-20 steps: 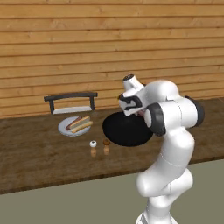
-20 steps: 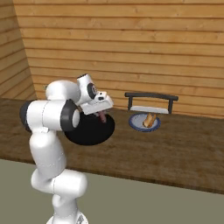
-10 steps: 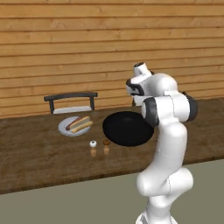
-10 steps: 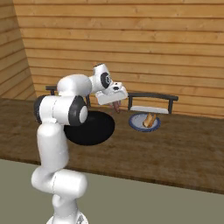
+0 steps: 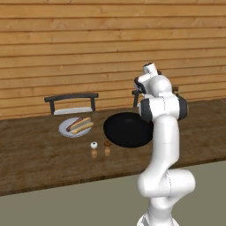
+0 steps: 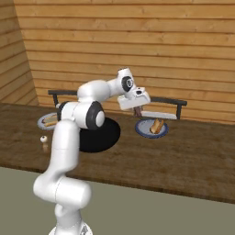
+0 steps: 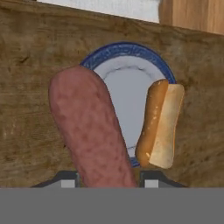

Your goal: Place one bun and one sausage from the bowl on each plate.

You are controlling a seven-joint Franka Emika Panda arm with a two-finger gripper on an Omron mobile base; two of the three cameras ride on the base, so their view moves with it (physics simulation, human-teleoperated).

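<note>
Hand view: fingers (image 7: 105,180) clamp sausage (image 7: 89,131) above plate (image 7: 124,105).

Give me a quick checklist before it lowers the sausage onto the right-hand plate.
1. Grip: the sausage sits between the fingers of the gripper, sticking out from them. Ok.
2. Position: in the hand view the sausage tip lies over the left edge of the blue-rimmed plate, not its centre. Not ok yet.
3. Landing space: a bun already lies on that plate's right side, with bare plate to its left. Ok.
4. Height above the plate: cannot tell.
5. Other plate: holds a bun and a sausage. Ok.
6. Bowl: looks empty, though the arm covers part of it. Cannot tell fully.
</note>
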